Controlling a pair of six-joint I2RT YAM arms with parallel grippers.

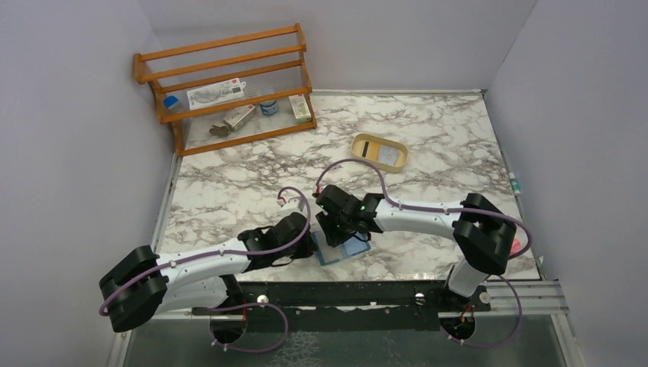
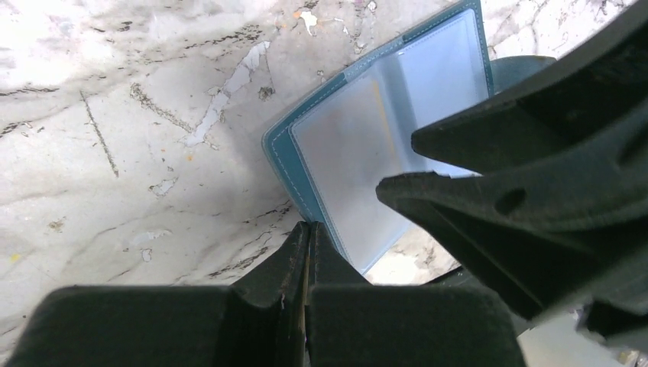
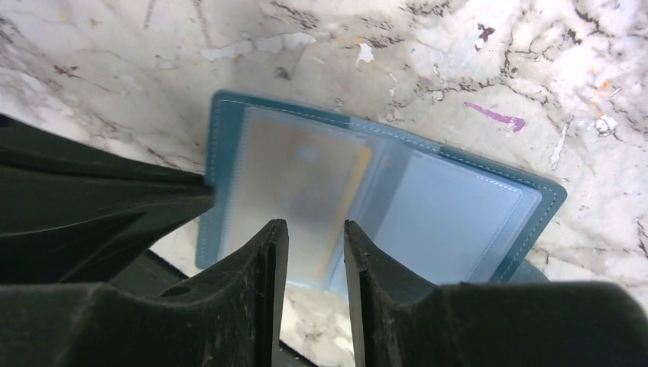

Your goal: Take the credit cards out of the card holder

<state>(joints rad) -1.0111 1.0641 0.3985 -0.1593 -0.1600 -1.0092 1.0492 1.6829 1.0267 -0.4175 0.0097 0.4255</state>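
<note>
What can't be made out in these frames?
Holder: top view, mostly hidden under right gripper.
Cards: both wrist views, cloudy sleeves blur them; count unknown.
Left gripper: left wrist view, shut; its own tip hides whether it touches the holder.
Tray: top view, contents too small to read.

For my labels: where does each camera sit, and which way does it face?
Top external: above and behind, looking down on the table; both arms show.
Left wrist: on the left arm, looking down; shut left gripper shows.
Right wrist: on the right arm, looking down; open right gripper shows.
Shared: both face the open card holder.
</note>
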